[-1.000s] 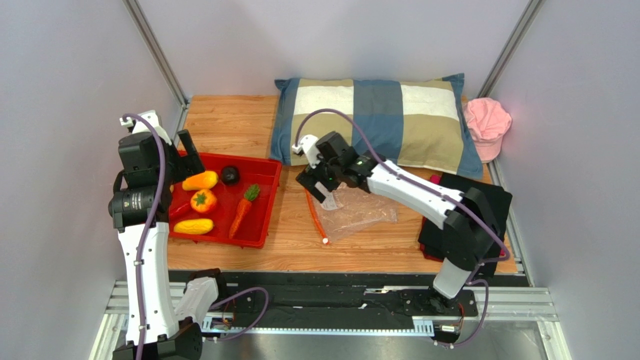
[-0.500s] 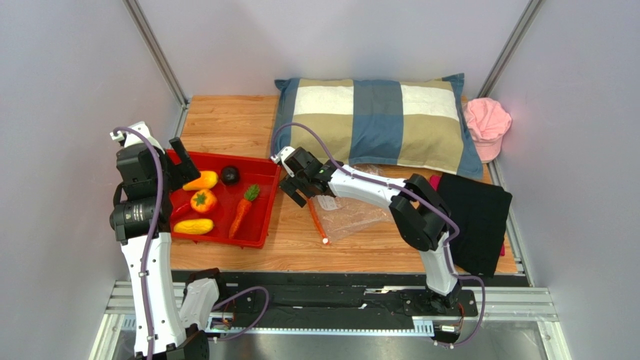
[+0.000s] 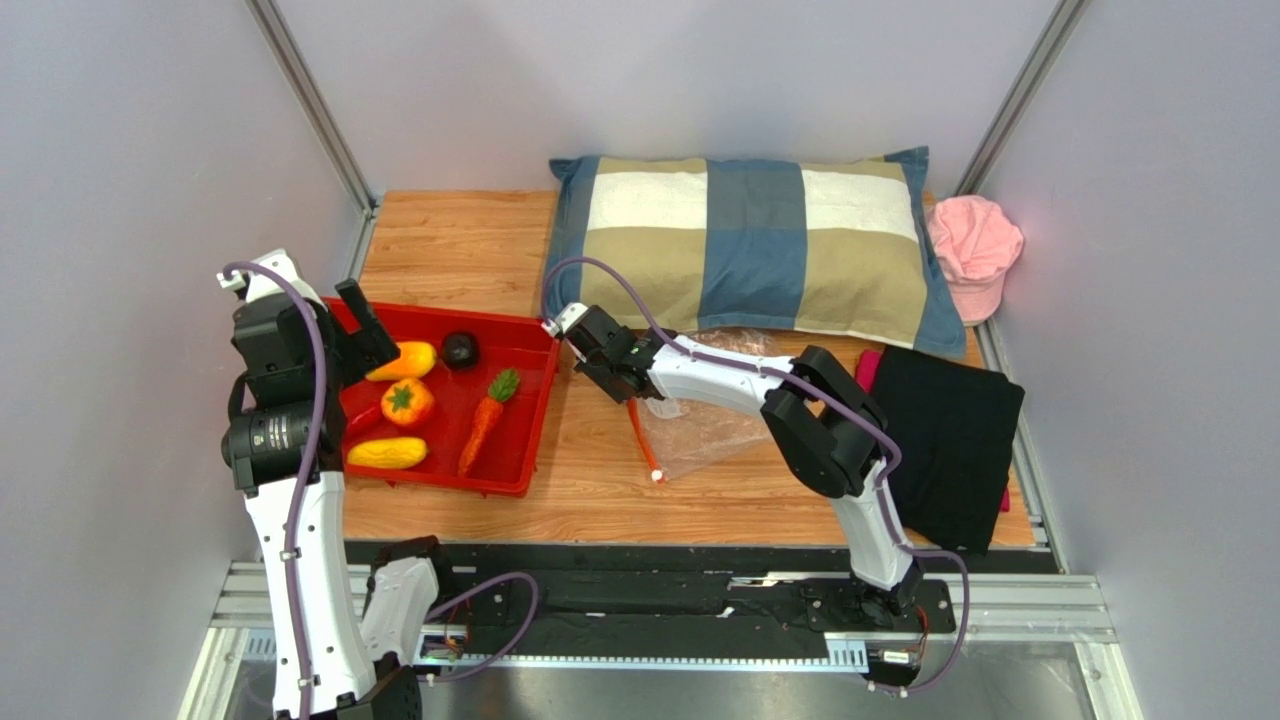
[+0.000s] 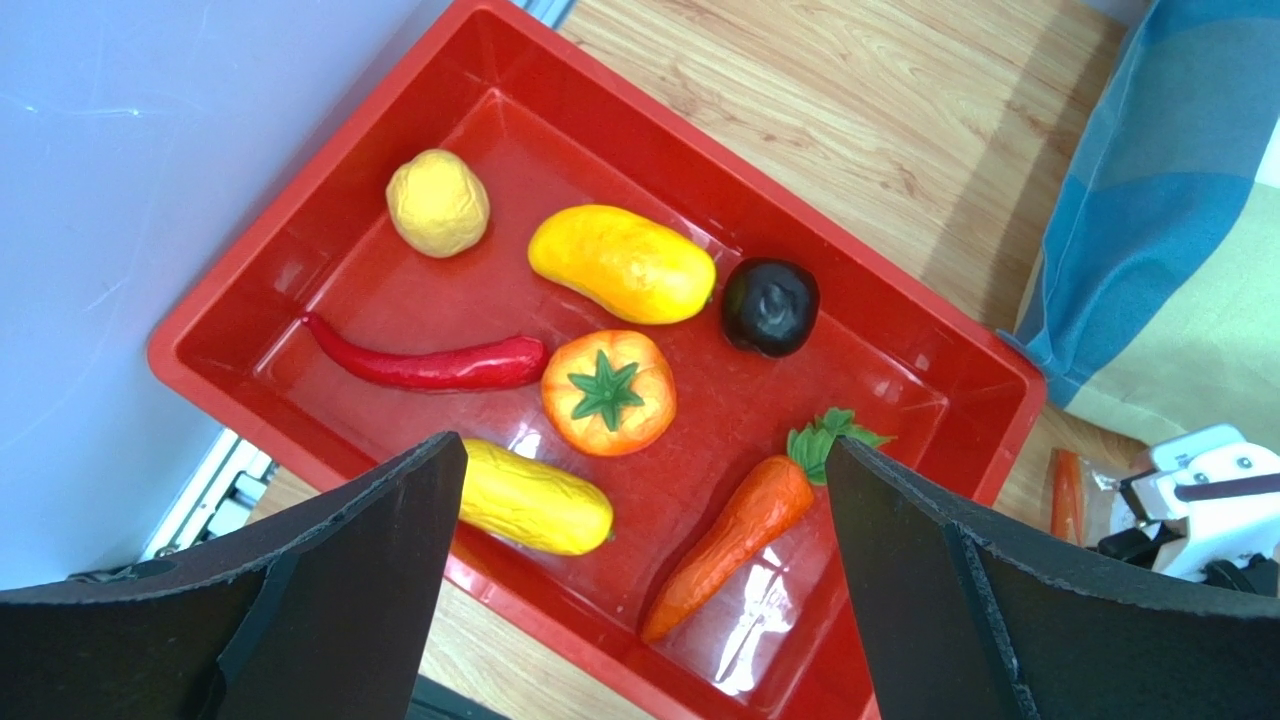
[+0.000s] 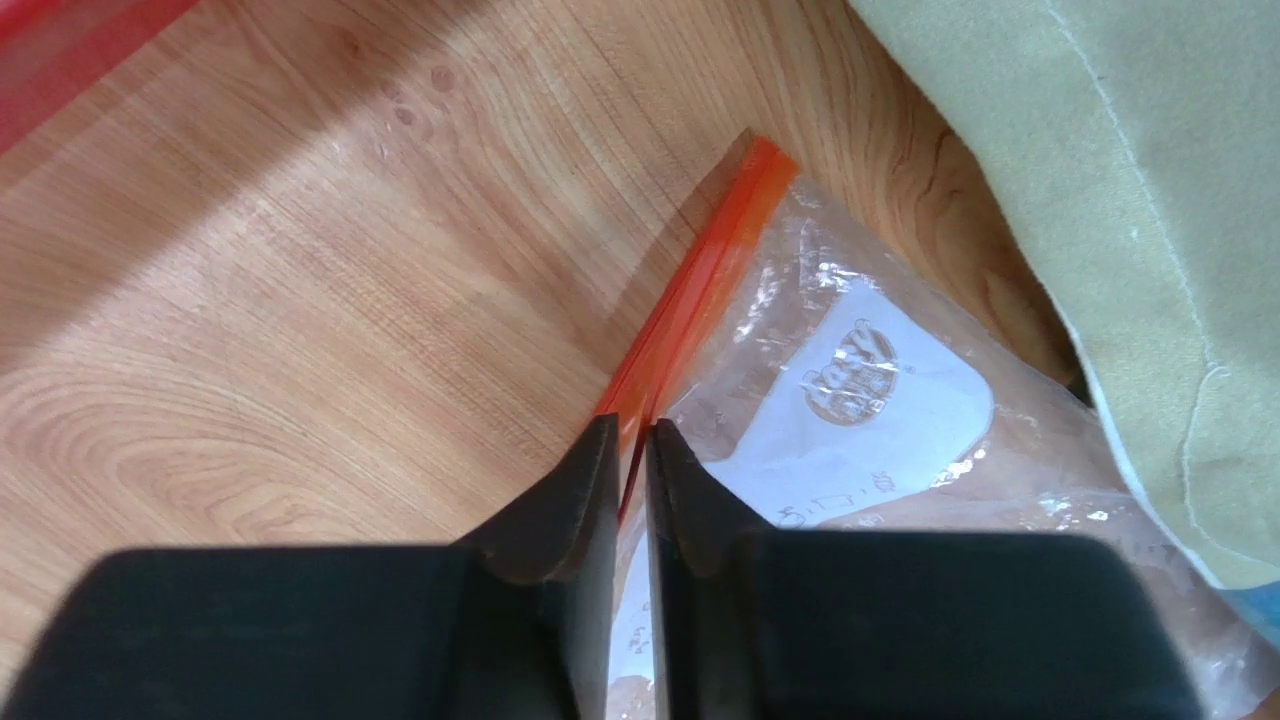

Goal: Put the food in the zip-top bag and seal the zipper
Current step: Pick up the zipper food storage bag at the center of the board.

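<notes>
The food lies in a red tray (image 4: 308,188) at the left: an orange carrot (image 4: 744,525), a yellow-orange mango (image 4: 621,263), a dark round fruit (image 4: 769,305), a red chilli (image 4: 428,365) and an orange pepper (image 4: 609,393). My left gripper (image 4: 643,450) hovers open above them, holding nothing. The clear zip-top bag (image 3: 718,428) lies flat on the wood in front of the pillow. My right gripper (image 5: 631,435) is down at the bag's left edge, shut on the orange-red zipper (image 5: 699,293). The bag's white label (image 5: 887,398) shows beside the fingers.
A checked pillow (image 3: 751,240) lies along the back, touching the bag's far side. A pink cap (image 3: 974,248) sits at the back right and a black cloth (image 3: 947,428) at the right. Grey walls close in both sides.
My right arm swung left and came down onto the bag's zipper edge, and its jaws went from open to shut on the strip. The left arm shifted only slightly.
</notes>
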You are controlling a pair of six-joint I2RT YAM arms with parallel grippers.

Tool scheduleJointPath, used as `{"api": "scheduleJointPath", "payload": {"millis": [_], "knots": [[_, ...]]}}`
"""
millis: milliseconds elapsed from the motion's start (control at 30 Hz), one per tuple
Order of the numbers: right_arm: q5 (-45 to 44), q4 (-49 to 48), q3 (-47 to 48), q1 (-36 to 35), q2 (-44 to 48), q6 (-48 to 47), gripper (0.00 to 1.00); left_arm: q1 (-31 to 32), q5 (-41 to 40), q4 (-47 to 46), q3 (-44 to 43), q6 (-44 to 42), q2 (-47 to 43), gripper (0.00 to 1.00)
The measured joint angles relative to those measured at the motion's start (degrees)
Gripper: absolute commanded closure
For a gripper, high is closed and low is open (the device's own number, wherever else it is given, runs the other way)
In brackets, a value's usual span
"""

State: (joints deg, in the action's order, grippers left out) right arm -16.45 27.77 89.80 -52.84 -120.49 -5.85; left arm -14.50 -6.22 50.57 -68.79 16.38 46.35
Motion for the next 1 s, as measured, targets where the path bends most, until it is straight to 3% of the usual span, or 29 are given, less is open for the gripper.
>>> {"api": "scheduleJointPath", "payload": {"millis": [233, 500, 733, 1000], "knots": [[1.42, 2.12, -1.49, 0.26, 5.14, 1.25, 1.00, -0.17, 3.39, -0.39, 0.17, 0.04, 0.85, 0.02], [7.30, 4.79, -1.03, 4.52, 21.33, 7.06, 1.00, 1.42, 21.09, -4.04, 1.92, 1.92, 2.67, 0.01], [11.06, 4.72, -0.09, 9.22, 28.85, 12.98, 1.00, 20.28, 26.97, -9.51, 4.66, 5.68, 4.20, 0.04], [14.80, 4.59, -0.44, 8.98, 29.33, 17.46, 1.00, 28.41, 30.56, -12.63, 3.67, 10.47, 13.62, 0.08]]}}
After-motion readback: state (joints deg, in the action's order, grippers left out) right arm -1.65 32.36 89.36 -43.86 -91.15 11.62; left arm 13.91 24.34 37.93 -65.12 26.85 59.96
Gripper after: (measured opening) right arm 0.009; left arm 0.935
